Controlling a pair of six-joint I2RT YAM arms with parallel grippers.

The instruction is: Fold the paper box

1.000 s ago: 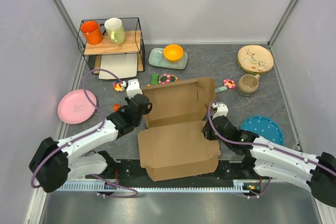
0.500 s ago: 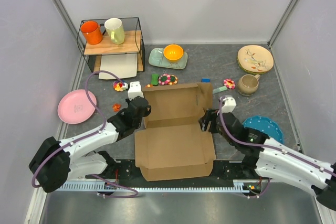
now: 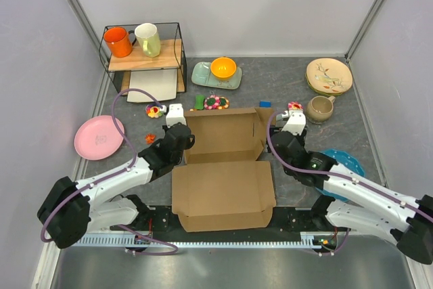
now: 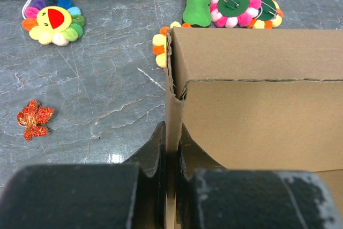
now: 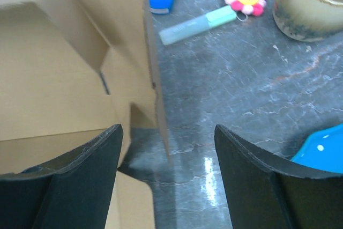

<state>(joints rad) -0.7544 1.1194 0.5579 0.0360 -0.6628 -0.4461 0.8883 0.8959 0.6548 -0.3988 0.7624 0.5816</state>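
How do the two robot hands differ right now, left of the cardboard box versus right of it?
The left gripper has its fingers pinched shut on the left wall of the paper box; the right gripper has its fingers wide open, holding nothing. The left gripper touches cardboard; the right gripper only has the right wall showing in its gap. Both have black fingers and sit beside the box.

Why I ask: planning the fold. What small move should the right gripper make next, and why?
Probably close the open right gripper on the right wall of the large brown corrugated cardboard box: it stands ungripped inside that gripper, while the left gripper is shut on the left wall.
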